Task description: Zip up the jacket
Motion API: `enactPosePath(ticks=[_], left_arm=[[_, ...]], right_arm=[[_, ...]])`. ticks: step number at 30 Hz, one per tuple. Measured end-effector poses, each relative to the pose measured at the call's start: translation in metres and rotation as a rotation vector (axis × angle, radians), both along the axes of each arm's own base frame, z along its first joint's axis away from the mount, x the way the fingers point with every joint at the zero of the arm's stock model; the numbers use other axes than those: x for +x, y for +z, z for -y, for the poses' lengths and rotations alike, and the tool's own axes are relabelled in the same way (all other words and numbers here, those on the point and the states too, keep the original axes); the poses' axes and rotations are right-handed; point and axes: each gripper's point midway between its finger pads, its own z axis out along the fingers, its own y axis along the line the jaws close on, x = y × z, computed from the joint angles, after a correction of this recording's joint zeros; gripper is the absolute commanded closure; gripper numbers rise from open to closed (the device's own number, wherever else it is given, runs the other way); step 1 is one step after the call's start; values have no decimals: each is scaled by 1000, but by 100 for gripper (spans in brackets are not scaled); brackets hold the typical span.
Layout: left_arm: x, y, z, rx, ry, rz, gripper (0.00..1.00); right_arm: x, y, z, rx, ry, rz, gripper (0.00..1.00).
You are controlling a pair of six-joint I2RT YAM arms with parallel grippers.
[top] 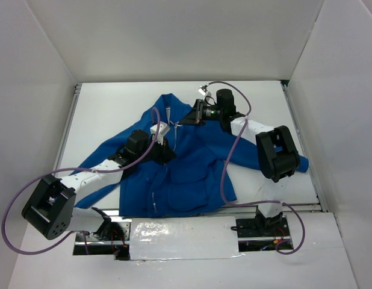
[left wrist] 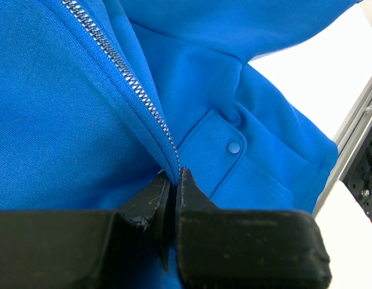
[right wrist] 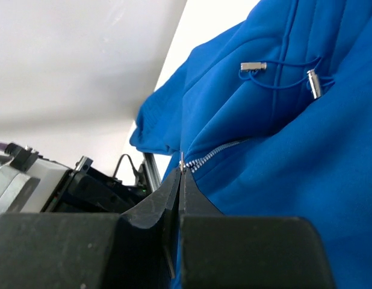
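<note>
White walls [top: 174, 36] box in a white desk [top: 114, 102], where the blue jacket [top: 192, 174] lies spread at the middle, front up. The left claw [left wrist: 173, 177] is pinched almost closed on the jacket's front edge, right beside the zipper [left wrist: 117, 66]. The right claw [right wrist: 181, 174] is closed tight on the zipper's upper end, below two silver cord tips [right wrist: 253, 67].

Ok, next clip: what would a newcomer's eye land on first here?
A big royal-blue jacket lies spread over the white table, filling the middle of the overhead view, with both arms reaching onto its front. Up close, the left arm's fingers pinch the fabric edge partway down the silver zipper. The right arm's fingers are closed on a silver bit at the zipper's end, below the drawstring tips.
</note>
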Motion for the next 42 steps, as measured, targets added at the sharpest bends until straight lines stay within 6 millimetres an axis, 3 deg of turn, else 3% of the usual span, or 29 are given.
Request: enactPosePath(ticks=[14, 22, 29, 31, 36, 39, 40, 42], left_arm=[[-2, 0, -1, -9, 1, 1, 100], [-7, 6, -3, -30, 9, 2, 100], [-11, 12, -5, -43, 9, 12, 100], [-17, 16, -3, -55, -6, 0, 100], [-28, 20, 0, -58, -33, -8, 100], [-31, 18, 1, -53, -36, -13, 100], [-32, 17, 1, -51, -36, -17, 100], [-32, 16, 0, -45, -29, -21, 100]], right_arm=[[37, -23, 6, -188, -55, -58, 100], [45, -38, 7, -221, -77, -109, 100], [79, -37, 1, -243, -123, -92, 100], [97, -39, 2, -255, -160, -74, 100], [142, -41, 17, -260, -245, -37, 100], [153, -42, 28, -244, -279, -51, 100], [153, -41, 30, -219, -277, -50, 90], [139, -46, 35, -165, -258, -77, 82]])
